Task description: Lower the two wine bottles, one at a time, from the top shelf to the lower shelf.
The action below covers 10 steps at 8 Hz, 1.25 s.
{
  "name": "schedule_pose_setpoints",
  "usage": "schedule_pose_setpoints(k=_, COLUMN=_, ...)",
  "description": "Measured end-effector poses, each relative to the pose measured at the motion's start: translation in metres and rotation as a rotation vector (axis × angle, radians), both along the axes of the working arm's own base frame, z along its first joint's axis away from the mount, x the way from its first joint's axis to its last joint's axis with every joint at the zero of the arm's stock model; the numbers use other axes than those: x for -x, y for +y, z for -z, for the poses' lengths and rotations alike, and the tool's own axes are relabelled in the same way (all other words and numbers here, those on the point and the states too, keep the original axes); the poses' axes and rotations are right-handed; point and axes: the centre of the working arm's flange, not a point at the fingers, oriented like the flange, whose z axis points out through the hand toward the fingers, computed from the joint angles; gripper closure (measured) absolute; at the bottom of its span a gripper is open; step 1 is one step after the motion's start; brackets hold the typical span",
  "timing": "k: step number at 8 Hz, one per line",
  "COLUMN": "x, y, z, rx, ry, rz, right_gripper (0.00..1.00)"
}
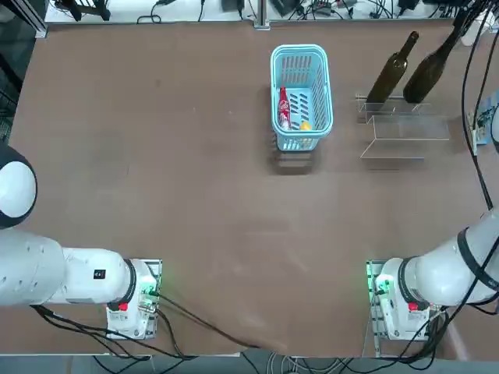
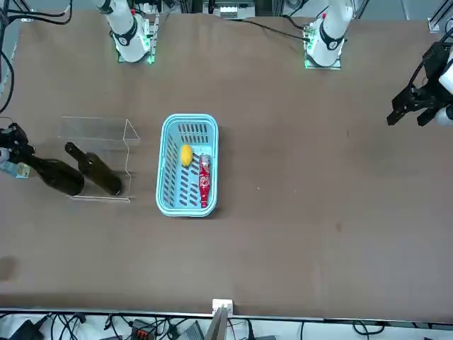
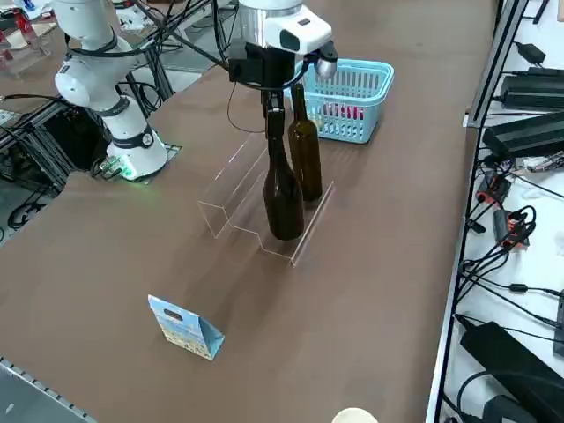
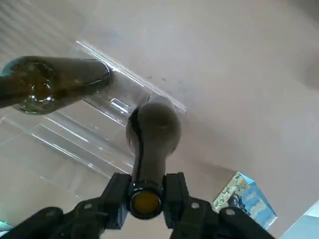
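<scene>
Right pincer (image 4: 146, 203) is clamping the outer wine bottle (image 3: 283, 189) by its neck on the top shelf (image 3: 295, 231); the top view is cropping the pincer out, showing both bottles standing.

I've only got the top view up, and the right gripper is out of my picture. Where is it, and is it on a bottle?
Observer: The right gripper is at the neck of the outer wine bottle, fingers closed on it just below the top.
Operator: Is that bottle off the top shelf?
Observer: I cannot tell; in the right side view it stands upright at the top shelf.
Operator: And the other one?
Observer: The second wine bottle stands upright beside it, ungripped.
</scene>
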Motion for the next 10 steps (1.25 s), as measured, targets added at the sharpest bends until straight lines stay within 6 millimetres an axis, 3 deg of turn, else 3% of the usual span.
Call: schedule_pose_setpoints(k=10, x=-0.001, y=-0.002, z=0.025, rx=0.001, ry=0.015, rz=0.001, right_gripper=0.59)
